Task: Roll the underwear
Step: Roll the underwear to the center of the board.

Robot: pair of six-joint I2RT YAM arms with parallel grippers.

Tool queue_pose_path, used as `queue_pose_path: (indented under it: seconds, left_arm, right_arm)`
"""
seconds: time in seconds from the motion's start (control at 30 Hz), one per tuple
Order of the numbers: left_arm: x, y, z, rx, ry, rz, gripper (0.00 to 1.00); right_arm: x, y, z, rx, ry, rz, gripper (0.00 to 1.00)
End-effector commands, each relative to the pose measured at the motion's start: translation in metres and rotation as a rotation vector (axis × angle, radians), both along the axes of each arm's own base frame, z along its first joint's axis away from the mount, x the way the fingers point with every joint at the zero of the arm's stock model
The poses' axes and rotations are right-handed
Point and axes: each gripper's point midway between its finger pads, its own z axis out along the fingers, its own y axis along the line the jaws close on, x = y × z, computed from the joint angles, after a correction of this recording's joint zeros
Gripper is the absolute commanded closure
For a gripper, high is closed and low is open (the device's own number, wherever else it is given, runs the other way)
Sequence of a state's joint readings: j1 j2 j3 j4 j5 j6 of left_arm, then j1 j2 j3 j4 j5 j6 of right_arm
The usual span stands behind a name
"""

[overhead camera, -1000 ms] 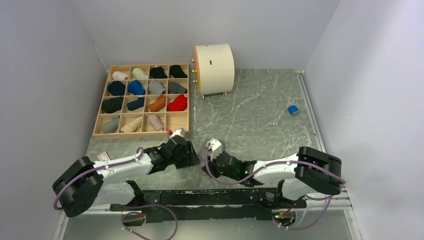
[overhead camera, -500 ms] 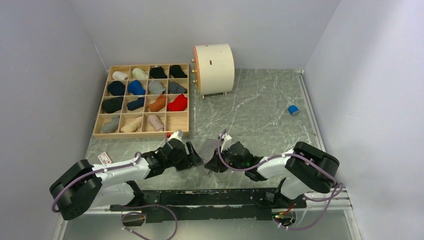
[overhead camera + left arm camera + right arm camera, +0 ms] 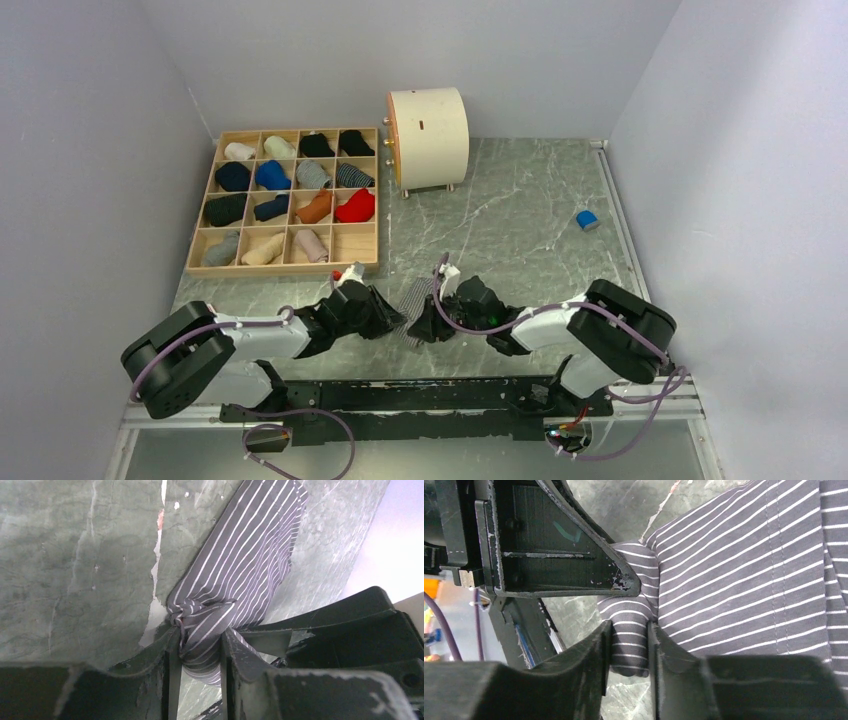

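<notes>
Grey striped underwear [image 3: 245,565]: it is laid on the marbled table [image 3: 520,230] and stretched between the two grippers. One corner is bunched into the left gripper, and the rest is spread flat ahead of it.
Handling: it is judged light, soft and limp. Sagging or loss of shape is likely unless it is kept taut. It is best taken at an edge or corner.
Left gripper [image 3: 200,642]: it is narrowed onto a gathered knot of the striped cloth, which is pinched between both fingers.
Right gripper [image 3: 629,635]: it is narrowed likewise, with a rounded fold of the same cloth held between its fingers. The left gripper's finger is seen just ahead, at the cloth's edge.
Wooden divider tray [image 3: 283,268]: it is placed beyond the left gripper, and rolled garments are seen in most compartments.
</notes>
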State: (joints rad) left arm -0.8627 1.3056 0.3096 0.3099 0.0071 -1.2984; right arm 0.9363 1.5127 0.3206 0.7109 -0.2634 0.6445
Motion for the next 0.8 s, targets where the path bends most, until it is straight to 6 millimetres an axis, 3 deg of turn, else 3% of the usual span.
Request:
queue_pose_path:
  seconds: [0.0, 0.2, 0.3, 0.4, 0.5, 0.77]
  left_arm:
    - [-0.018, 0.024, -0.03, 0.136, 0.076, -0.002, 0.7]
    - [-0.011, 0.023, -0.018, 0.187, 0.04, -0.016, 0.71]
    - [-0.01, 0.022, -0.016, 0.193, 0.042, -0.018, 0.72]
    - [-0.01, 0.021, -0.014, 0.195, 0.048, -0.017, 0.72]
    - [-0.011, 0.02, -0.013, 0.195, 0.053, -0.017, 0.72]
    - [-0.012, 0.022, -0.013, 0.208, 0.062, -0.012, 0.72]
  right_arm:
    - [0.006, -0.016, -0.007, -0.16, -0.043, 0.0, 0.6]
    - [0.033, -0.027, 0.038, -0.265, -0.32, -0.052, 0.46]
    - [0.034, -0.025, 0.056, -0.307, -0.461, -0.061, 0.45]
    - [0.022, -0.015, 0.07, -0.337, -0.636, -0.024, 0.46]
    - [0.007, -0.004, 0.072, -0.344, -0.749, 0.014, 0.45]
    - [-0.013, 0.024, 0.046, -0.368, -0.86, 0.127, 0.43]
